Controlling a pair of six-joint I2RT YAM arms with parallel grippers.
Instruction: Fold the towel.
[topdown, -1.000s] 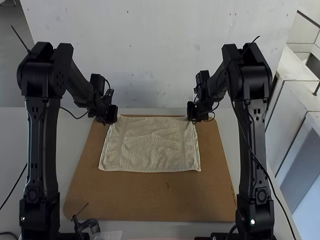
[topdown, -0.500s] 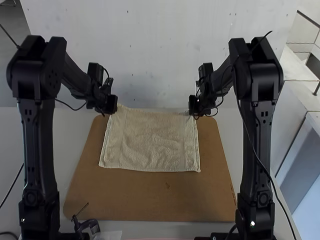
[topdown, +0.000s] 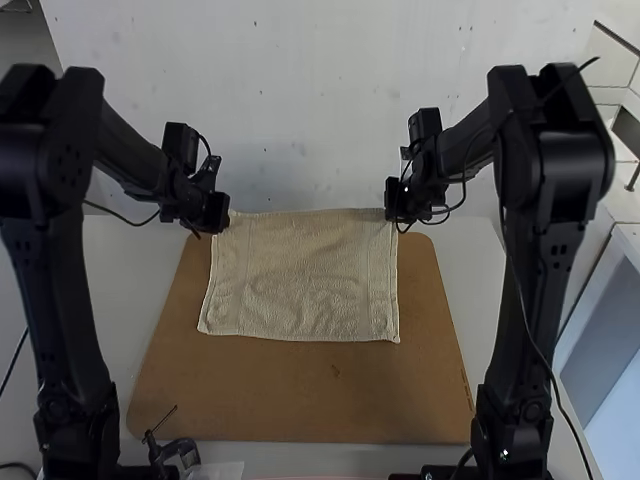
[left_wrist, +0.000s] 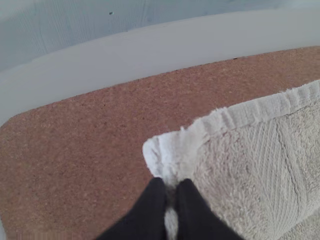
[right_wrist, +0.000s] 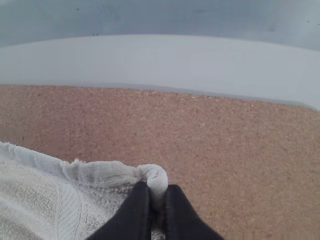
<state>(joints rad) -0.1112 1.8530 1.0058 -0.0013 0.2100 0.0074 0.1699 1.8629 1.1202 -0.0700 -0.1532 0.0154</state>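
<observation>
The jaws of the left gripper (left_wrist: 171, 185) are pinching one far corner of the towel (topdown: 300, 275), and those of the right gripper (right_wrist: 158, 189) are grasping the other far corner. Between them, the far edge is stretching nearly straight and seems to be hanging raised, while the near part is resting spread on the brown board (topdown: 330, 400), which is lying on the worktop (topdown: 130, 300). I am judging that the fold is only beginning. Both jaws are holding little cloth, so a sudden pull could be freeing a corner. If one side is going ahead, the fold is becoming crooked; with too strong tension, the near edge is risking to slide.
</observation>
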